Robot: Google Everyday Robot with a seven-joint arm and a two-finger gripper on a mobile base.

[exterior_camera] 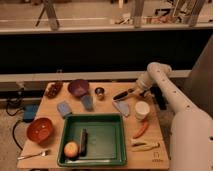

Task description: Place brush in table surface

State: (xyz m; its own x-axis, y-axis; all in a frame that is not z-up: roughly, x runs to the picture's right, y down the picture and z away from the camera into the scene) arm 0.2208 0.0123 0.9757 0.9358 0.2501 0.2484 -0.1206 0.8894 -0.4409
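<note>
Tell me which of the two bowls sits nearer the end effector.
The purple bowl at the table's back edge; the end effector is by the brush off to its right. The orange bowl sits far off, front left.

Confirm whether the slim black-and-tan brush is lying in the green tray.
No: the slim black-and-tan brush is at the gripper on the tan wooden tabletop, outside the green rectangular tray.
</note>
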